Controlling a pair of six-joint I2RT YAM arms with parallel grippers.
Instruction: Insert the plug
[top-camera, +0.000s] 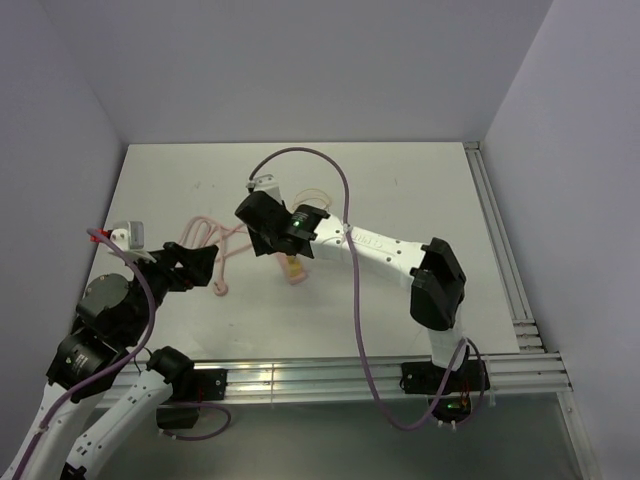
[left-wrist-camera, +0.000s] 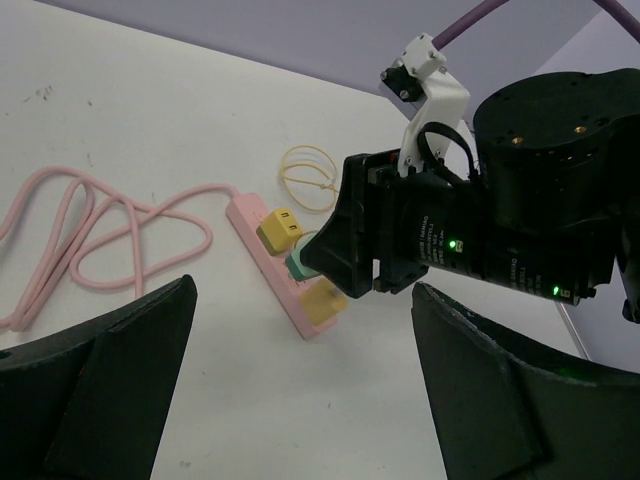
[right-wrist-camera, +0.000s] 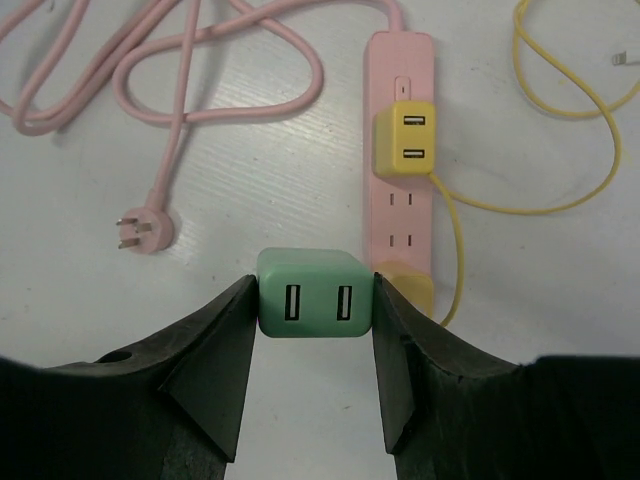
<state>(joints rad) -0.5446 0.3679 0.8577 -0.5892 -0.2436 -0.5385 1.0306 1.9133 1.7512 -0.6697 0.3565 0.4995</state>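
Observation:
My right gripper (right-wrist-camera: 314, 300) is shut on a green two-port USB plug (right-wrist-camera: 314, 292), held by its two sides. The plug hangs by the near end of a pink power strip (right-wrist-camera: 400, 150). In the left wrist view the green plug (left-wrist-camera: 300, 262) sits just over the strip (left-wrist-camera: 258, 238), between two yellow plugs; its prongs are hidden. A yellow USB adapter (right-wrist-camera: 406, 138) is plugged into the strip, and a yellow plug (right-wrist-camera: 412, 285) sits at its end. My left gripper (left-wrist-camera: 300, 400) is open and empty, high over the table, left of the strip (top-camera: 293, 268).
The strip's pink cord (right-wrist-camera: 200, 60) lies looped on the table to the left and ends in a loose pink plug (right-wrist-camera: 142, 230). A thin yellow cable (right-wrist-camera: 560, 120) coils to the right. The right arm (top-camera: 380, 250) reaches across the middle of the table.

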